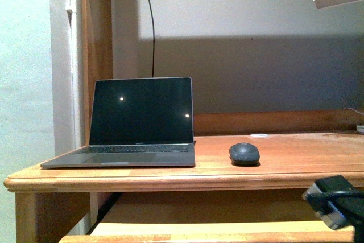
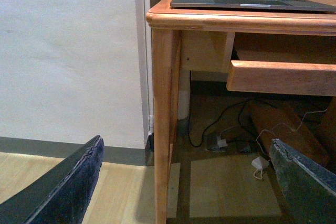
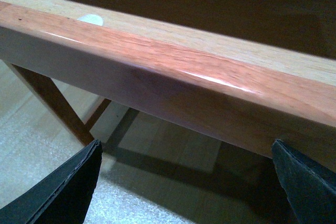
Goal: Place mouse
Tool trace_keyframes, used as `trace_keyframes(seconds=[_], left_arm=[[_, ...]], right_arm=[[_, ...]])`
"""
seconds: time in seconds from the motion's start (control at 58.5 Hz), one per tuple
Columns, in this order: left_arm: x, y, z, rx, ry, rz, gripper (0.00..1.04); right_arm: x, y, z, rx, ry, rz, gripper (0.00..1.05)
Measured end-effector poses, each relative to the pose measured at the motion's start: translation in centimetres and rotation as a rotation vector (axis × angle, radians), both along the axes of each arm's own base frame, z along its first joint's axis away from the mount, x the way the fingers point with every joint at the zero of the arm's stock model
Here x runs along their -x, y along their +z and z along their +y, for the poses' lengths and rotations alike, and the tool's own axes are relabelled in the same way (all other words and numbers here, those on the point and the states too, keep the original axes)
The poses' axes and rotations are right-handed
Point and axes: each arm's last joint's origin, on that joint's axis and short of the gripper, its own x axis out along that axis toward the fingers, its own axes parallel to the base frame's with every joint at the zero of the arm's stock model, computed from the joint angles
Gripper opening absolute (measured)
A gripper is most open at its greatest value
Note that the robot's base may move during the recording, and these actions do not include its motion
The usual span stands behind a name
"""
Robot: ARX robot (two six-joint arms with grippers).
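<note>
1. One mouse sits on the desk, just right of the open laptop.
2. Left gripper: jaws spread wide, empty, below desk level.
3. Right gripper: likewise parted, holding nothing, seemingly beneath the desk's edge.

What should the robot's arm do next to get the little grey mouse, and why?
Probably raise the right gripper up and forward toward the small dark grey oval plastic mouse. The mouse sits untouched on the wooden desk right of the open grey laptop, while the gripper hangs open and empty below the desk edge.
</note>
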Motion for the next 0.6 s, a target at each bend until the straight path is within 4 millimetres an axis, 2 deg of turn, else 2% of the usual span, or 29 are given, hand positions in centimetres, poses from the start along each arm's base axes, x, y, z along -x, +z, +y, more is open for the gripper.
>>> trace_keyframes(seconds=[0.325,0.598], left_arm=[[0.0,0.0,0.0,0.000,0.000,0.000,0.97],[0.0,0.0,0.0,0.000,0.000,0.000,0.97]], right_arm=[[-3.3,-0.2,4.8,-0.002,-0.004,-0.013,0.97],[-4.2,-0.4,5.8,-0.020,-0.050,-0.032,0.97]])
